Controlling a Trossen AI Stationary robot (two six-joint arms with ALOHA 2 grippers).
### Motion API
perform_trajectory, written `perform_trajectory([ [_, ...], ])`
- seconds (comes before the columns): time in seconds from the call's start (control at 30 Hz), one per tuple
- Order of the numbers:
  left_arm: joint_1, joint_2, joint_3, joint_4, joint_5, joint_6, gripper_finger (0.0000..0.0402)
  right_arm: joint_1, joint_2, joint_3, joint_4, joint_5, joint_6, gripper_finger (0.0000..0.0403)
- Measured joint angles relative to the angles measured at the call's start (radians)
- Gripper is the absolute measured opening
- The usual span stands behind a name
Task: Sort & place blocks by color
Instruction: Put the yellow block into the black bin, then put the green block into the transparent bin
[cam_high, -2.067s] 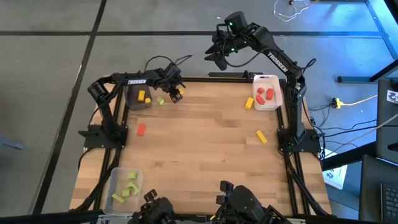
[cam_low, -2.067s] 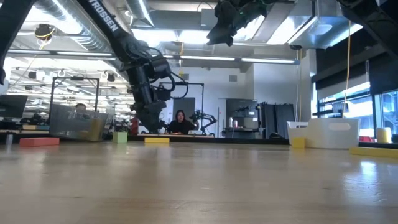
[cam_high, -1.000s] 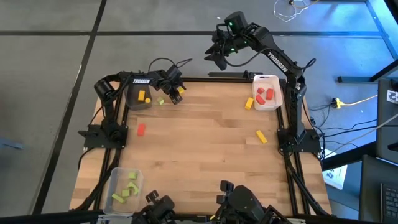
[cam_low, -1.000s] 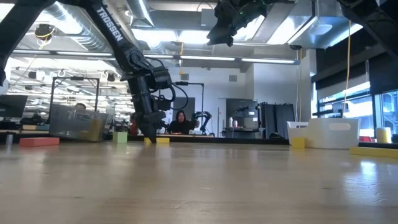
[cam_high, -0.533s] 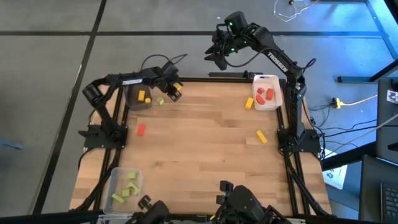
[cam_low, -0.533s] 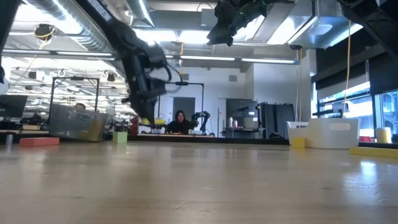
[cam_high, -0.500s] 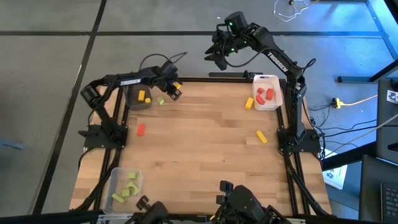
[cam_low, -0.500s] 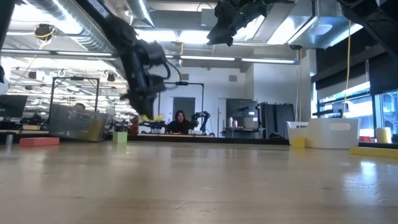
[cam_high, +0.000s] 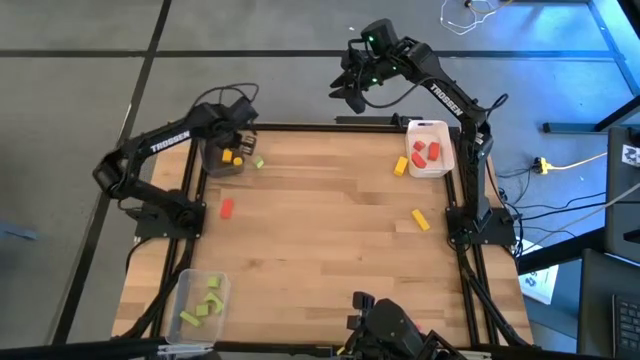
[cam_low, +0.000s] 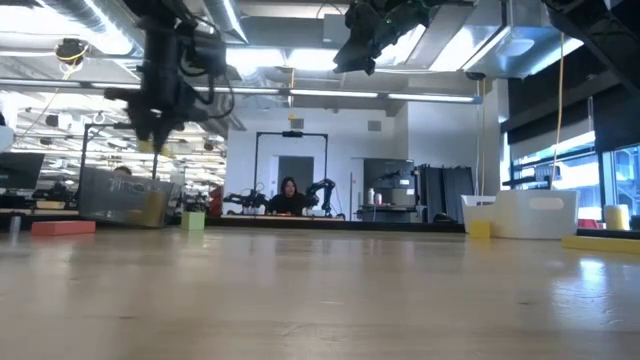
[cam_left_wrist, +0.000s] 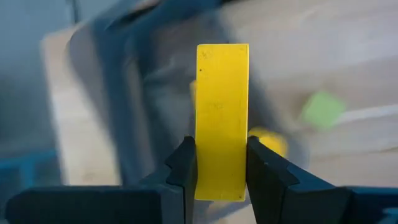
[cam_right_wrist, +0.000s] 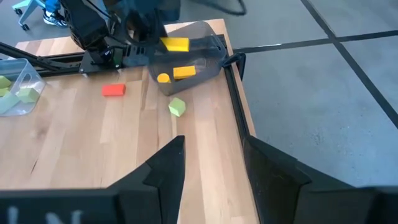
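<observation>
Left wrist view shows the left gripper (cam_left_wrist: 217, 171) clamped on a yellow block (cam_left_wrist: 222, 118) above the dark grey tray (cam_high: 218, 157); high view shows the right gripper (cam_high: 350, 92) beyond the table's (cam_high: 330, 250) far edge, fingers apart.

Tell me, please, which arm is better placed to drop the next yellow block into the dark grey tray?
The left. Its tool is shut on a yellow block and hangs over the dark grey tray. The right tool is raised beyond the table's far edge, open and empty.

Yellow bar (cam_left_wrist: 222, 121) aloft, blocks (cam_high: 226, 207) scattered
</observation>
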Motion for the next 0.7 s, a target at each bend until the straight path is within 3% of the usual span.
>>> perform_trajectory([
  [0.1,0.013,0.002,0.000,-0.074,-0.006,-0.026,0.0095,0.000,0.000,0.000,-0.001,0.000,0.000,0.0163],
  [0.37,0.062,0.050,0.000,-0.072,0.008,-0.072,0.0096,0.000,0.000,0.000,-0.006,0.000,0.000,0.0163],
  [0.57,0.070,0.076,0.000,-0.067,0.010,-0.072,0.0143,0.000,0.000,0.000,-0.035,0.000,-0.029,0.0163],
  [0.7,0.070,0.086,0.000,-0.064,0.010,-0.072,0.0148,0.000,0.000,0.000,-0.070,0.000,-0.048,0.0163],
])
